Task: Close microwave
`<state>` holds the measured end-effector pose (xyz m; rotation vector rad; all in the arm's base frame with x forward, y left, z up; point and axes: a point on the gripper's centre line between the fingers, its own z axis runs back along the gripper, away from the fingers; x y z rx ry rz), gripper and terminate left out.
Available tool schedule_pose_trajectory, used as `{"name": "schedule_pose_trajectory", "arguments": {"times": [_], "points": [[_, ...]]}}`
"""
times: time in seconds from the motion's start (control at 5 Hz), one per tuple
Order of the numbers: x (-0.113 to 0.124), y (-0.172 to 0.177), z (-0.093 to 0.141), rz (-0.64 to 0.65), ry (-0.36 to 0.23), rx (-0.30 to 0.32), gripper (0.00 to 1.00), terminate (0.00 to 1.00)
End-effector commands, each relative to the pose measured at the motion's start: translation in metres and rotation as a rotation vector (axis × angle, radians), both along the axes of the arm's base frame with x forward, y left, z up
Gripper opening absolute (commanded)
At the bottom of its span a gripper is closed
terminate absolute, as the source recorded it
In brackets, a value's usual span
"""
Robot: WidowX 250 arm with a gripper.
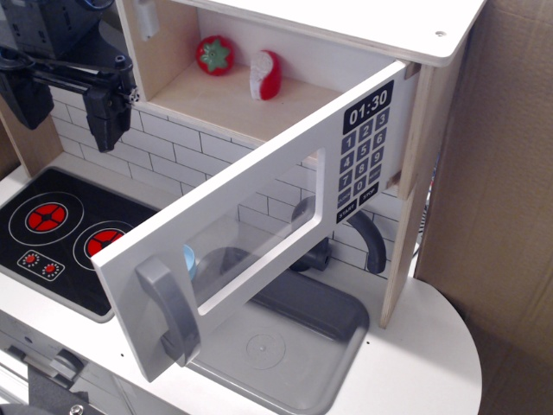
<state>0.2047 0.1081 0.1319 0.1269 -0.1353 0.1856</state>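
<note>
The microwave [242, 95] is a pale wood box at the top of the toy kitchen. Its white door [259, 216] stands wide open, swung out toward the front left, hinged at the right. The door has a clear window [251, 246], a grey bar handle [168, 311] at its free end and a black keypad [365, 147] reading 01:30. Inside lie a red tomato [214, 54] and a red and white piece [265, 75]. My black gripper [65, 108] hangs at the upper left, left of the microwave opening and away from the door. Its fingers point down with a gap between them, holding nothing.
A black stove top [60, 233] with red burners lies at the left. A grey sink [285, 346] with a grey tap [367, 238] sits below the open door. White tile backsplash [181, 147] runs behind. A brown cardboard wall [501, 190] stands at the right.
</note>
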Motion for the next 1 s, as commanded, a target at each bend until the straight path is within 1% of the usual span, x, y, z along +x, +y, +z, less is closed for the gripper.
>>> {"name": "schedule_pose_trajectory", "arguments": {"times": [0.0,0.2,0.4,0.6,0.8], "points": [[0.000,0.000,0.000,0.000,0.000,0.000,1.00,0.00],[-0.007,-0.017,0.022,0.013,-0.005,-0.001,1.00,0.00],[-0.014,-0.034,0.037,0.008,-0.015,-0.054,1.00,0.00],[-0.017,-0.055,0.045,-0.011,0.003,-0.109,1.00,0.00],[-0.014,-0.073,0.041,-0.053,0.017,-0.127,1.00,0.00]]}}
